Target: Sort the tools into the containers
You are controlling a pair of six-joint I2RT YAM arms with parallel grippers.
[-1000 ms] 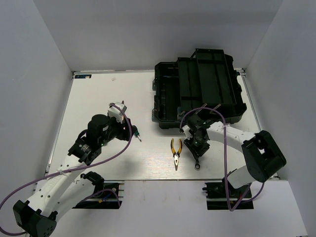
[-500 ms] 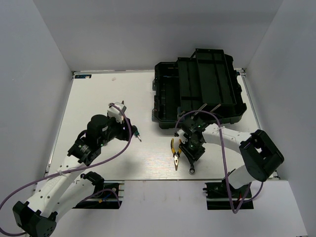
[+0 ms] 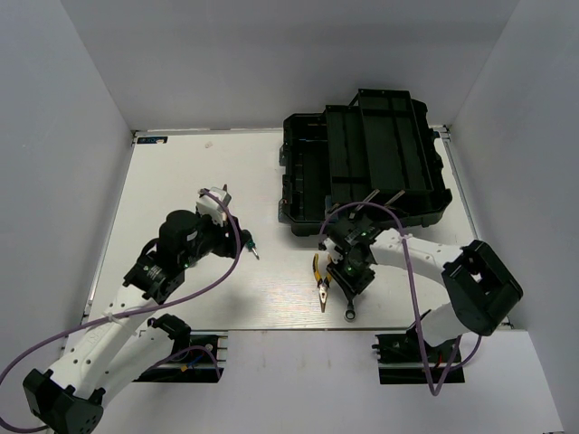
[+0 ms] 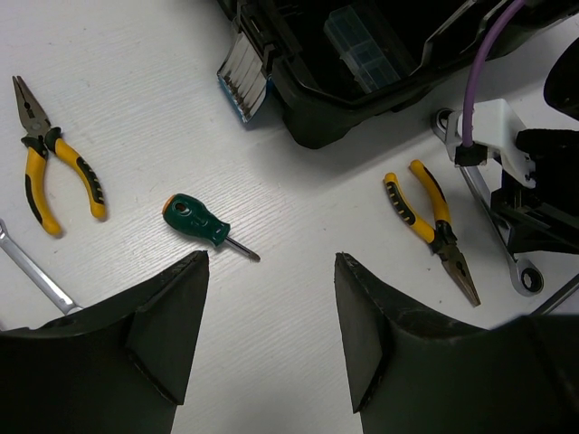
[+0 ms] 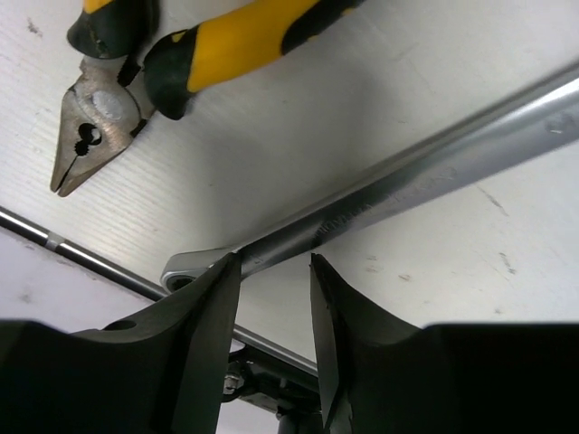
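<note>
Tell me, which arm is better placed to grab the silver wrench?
The right arm. The right gripper sits just above the wrench, open with both fingertips along its shaft. The left gripper hangs open farther left, near the green screwdriver.

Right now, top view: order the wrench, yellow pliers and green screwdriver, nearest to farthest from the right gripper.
1. Wrench, at the right gripper's fingertips.
2. Yellow pliers, just left of it.
3. Green screwdriver, far to the left.
</note>
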